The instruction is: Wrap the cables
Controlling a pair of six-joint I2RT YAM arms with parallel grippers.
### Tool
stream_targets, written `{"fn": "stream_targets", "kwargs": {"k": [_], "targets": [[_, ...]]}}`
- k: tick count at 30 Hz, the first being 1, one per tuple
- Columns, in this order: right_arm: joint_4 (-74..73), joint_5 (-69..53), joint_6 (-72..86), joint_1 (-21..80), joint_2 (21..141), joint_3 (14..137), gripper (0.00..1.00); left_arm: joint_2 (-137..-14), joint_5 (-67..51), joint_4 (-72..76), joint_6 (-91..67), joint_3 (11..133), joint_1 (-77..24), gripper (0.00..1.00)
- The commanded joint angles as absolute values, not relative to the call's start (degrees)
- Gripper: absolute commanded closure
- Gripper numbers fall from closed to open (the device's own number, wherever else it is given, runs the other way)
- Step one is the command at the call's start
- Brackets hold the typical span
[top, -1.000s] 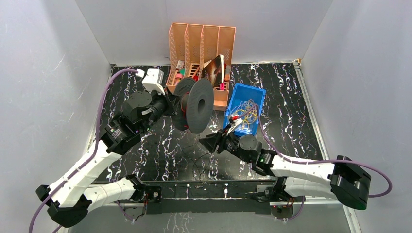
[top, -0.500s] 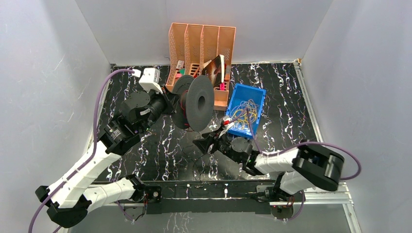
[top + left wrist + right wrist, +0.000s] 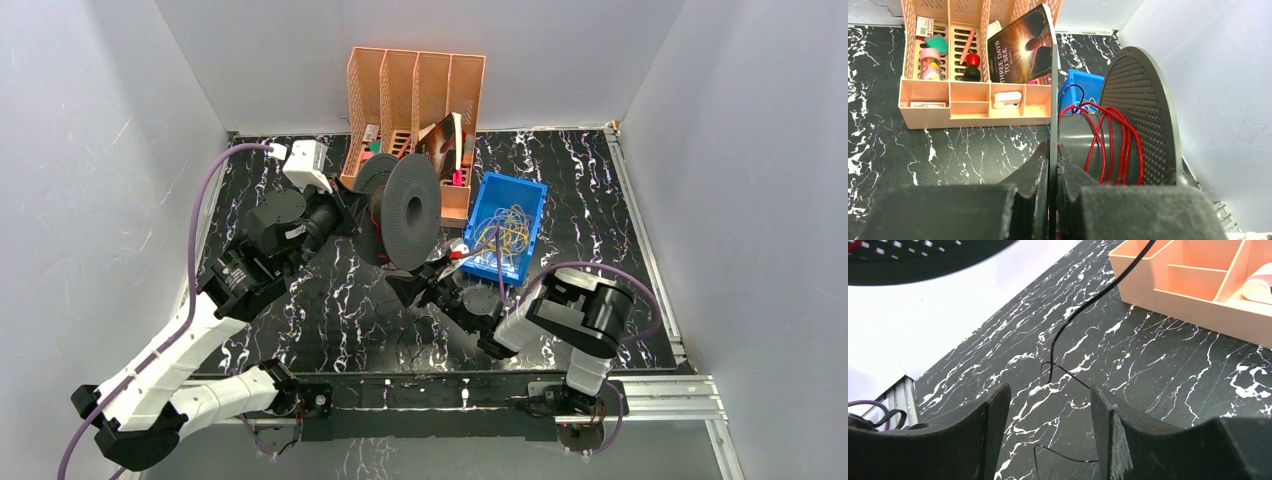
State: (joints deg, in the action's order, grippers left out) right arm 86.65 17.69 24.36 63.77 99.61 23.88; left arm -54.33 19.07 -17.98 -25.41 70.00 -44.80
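While the left hand (image 3: 1053, 150) clamps the near disc of the dark grey perforated plastic spool (image 3: 1140, 100), thin red cable (image 3: 1108, 137) coils around its core. The right hand (image 3: 1048, 395) gapes wide and empty, low over the black marbled counter (image 3: 1158, 365), with a thin black cable (image 3: 1064, 329) lying just beyond its fingertips.

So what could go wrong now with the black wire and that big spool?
The black cable lies loose and kinked on the table in front of the open right gripper, so it might knot or slip away. The left gripper pinches only one thin disc of the spool, so it could tilt or drop. The red cable sits in loose turns and may unwind.
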Motion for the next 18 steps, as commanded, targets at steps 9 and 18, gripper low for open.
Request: {"fn": "stream_targets", "kwargs": {"k": [9,18], "targets": [[104.01,22.32,21.53,63.38,105.17,31.06,0.38,-51.23,20.6,-11.87,-26.46,70.58,-44.63,1.0],[104.02,21.28,23.91,62.15,105.66,32.1,0.59,-51.31,20.9,-11.52,-26.37,70.32,-44.64,1.0]]}}
